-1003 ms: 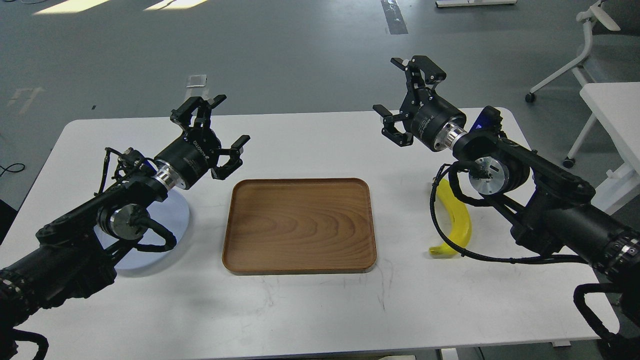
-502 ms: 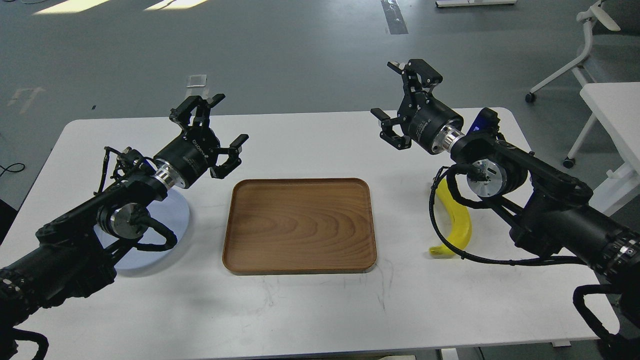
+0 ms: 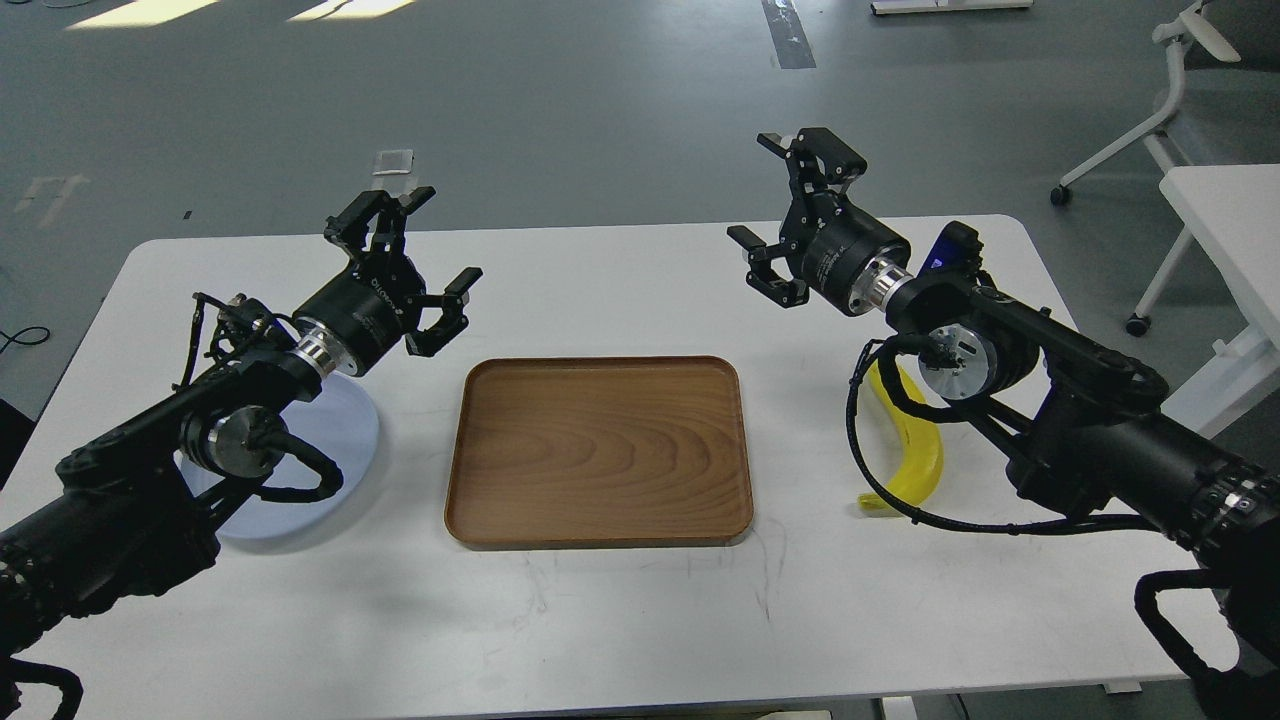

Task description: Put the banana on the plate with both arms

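The yellow banana (image 3: 915, 450) lies on the white table at the right, partly hidden under my right arm and its cable. The pale blue-grey plate (image 3: 345, 435) lies at the left, mostly hidden under my left arm. My left gripper (image 3: 428, 242) is open and empty, raised above the table just beyond the plate. My right gripper (image 3: 762, 192) is open and empty, raised over the far right part of the table, well up and left of the banana.
A rectangular brown wooden tray (image 3: 600, 450) lies in the middle of the white table (image 3: 620, 620) between plate and banana. A white chair (image 3: 1180, 90) and another white table (image 3: 1225, 215) stand at the right, off the table.
Both arms have shifted a little to the left. The right gripper moved left and slightly down, away from the banana. Both grippers stay open and empty.
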`<state>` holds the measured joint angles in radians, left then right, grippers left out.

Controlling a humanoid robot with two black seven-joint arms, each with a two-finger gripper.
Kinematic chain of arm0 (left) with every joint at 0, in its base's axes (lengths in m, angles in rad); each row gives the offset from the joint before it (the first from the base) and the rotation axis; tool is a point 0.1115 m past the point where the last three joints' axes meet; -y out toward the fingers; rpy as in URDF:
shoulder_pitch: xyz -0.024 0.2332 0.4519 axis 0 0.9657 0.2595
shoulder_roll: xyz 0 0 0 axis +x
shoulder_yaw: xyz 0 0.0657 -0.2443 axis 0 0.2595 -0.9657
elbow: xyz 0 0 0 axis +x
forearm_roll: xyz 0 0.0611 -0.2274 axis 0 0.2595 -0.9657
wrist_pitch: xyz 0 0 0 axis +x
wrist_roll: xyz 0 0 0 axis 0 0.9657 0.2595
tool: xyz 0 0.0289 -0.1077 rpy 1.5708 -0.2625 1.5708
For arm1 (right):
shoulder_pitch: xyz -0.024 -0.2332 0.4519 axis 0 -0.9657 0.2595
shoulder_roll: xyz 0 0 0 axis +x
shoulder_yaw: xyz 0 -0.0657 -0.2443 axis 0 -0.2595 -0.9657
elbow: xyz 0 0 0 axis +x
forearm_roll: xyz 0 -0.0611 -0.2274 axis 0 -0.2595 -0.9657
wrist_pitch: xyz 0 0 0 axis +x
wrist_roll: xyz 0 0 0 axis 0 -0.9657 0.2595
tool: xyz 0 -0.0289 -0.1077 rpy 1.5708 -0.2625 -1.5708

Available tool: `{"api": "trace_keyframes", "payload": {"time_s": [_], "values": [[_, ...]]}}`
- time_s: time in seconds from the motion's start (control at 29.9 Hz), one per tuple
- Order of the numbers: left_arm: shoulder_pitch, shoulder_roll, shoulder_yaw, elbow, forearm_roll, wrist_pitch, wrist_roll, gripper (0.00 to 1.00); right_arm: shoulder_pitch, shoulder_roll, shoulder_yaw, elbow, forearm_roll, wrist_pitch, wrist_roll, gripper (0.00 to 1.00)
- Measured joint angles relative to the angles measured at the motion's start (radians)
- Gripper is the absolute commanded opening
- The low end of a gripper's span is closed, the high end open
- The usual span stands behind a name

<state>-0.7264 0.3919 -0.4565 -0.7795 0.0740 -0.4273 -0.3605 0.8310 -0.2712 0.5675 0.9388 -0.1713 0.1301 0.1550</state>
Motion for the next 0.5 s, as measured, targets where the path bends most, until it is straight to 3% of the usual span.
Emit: {"api": "trace_keyframes", "payload": {"time_s": [0.1,0.23,0.4,0.5], "values": [[-0.014,0.018,0.002,0.003,0.005,0.023,-0.006,0.98,0.000,-0.007,0.000,0.000,0.000,-0.001,0.000,1.00],[-0.039,0.062,0.047,0.009,0.083,0.160,-0.009,0.98,0.000,-0.020,-0.009,0.000,0.001,-0.001,0.000,1.00],[-0.083,0.181,0.106,-0.048,0.451,0.327,-0.013,0.98,-0.006,-0.036,-0.020,0.000,0.001,-0.001,0.000,1.00],[-0.080,0.285,0.122,-0.119,0.679,0.362,-0.023,0.98,-0.011,-0.042,-0.020,0.000,0.001,-0.001,0.001,1.00]]}}
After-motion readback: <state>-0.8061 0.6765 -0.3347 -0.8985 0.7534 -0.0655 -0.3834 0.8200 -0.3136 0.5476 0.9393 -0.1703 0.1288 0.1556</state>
